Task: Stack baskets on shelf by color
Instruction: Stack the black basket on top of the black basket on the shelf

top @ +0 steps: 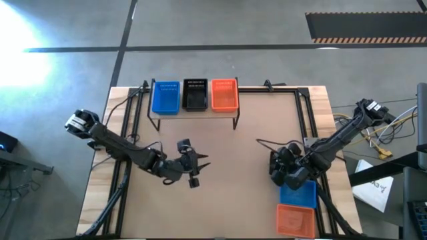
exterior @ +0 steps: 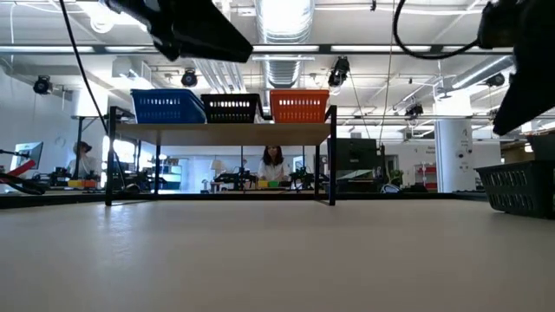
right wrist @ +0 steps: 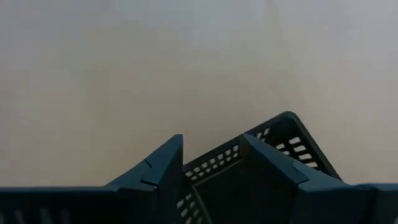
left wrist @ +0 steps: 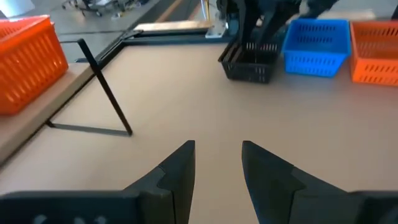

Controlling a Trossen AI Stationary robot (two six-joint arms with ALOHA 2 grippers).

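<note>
My right gripper [right wrist: 211, 165] sits at the right side of the table with its fingers spread across the wall of a black basket [right wrist: 273, 155], 1 finger outside and 1 inside; I judge the grip not yet closed. If I lift now, the basket could slip or tip, because the perforated wall is thin and I hold only 1 edge. Just in front of it lie a blue basket [top: 298, 193] and an orange basket [top: 295, 219], close enough to snag. My left gripper [left wrist: 217, 168] hovers over mid-table, fingers parted, pinching nothing. Farthest off, the shelf [top: 193, 112] carries 3 baskets in a row: blue, black, orange. Misjudging the black column would break the color order.
</note>
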